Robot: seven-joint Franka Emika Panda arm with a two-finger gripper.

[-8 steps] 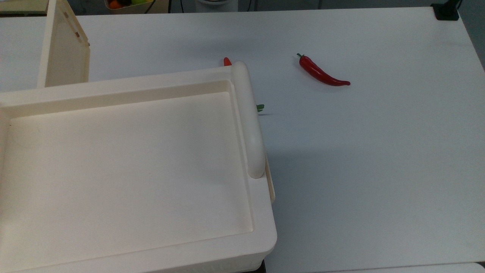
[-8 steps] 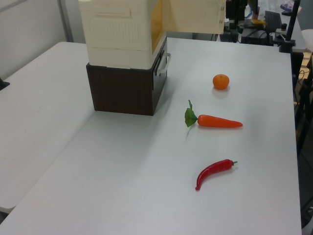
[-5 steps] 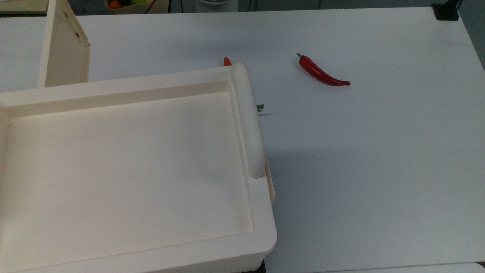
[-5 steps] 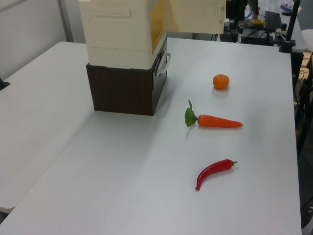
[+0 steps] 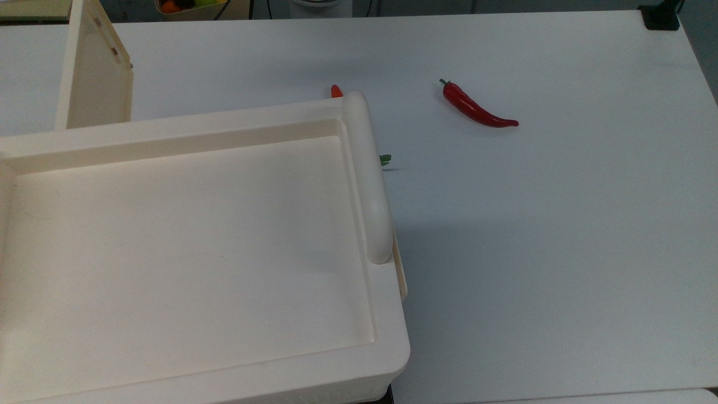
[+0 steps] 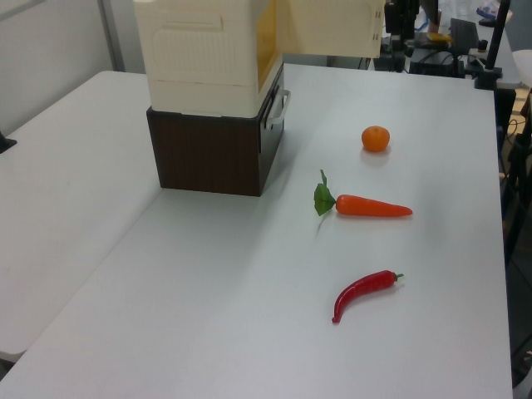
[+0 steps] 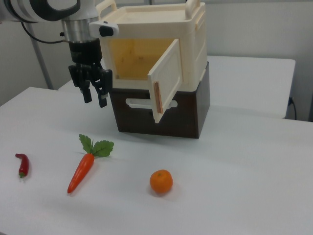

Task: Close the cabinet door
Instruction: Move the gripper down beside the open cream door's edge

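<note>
While I scan the right view from its left edge across, I log these:

Chili pepper [image 7: 22, 165]: I see it lying flat on the white bench [image 7: 234, 196], at the right view's far left; in the top view it lies well clear of the cabinet.

Tool [image 7: 96, 99]: I see it hanging above the bench, pointing down, just beside the cabinet's open front on the right view's left. Its two black fingers stand well apart, with nothing between them.

Carrot [image 7: 81, 171]: I see it lying near the pepper, leaves toward the cabinet; it sits below the tool in the right view.

Cabinet [image 7: 195, 44]: I see a cream box on a dark brown base [image 7: 190, 110], its yellowish inside exposed.

Cabinet door [image 7: 166, 81]: I see it swung outward, roughly halfway, hinged on the right view's right side of the opening. Nothing touches it. In the top view the panel stands out at the upper left [image 5: 92, 78].

Orange [image 7: 161, 181]: I see it on the bench in front of the door, apart from the carrot.
</note>
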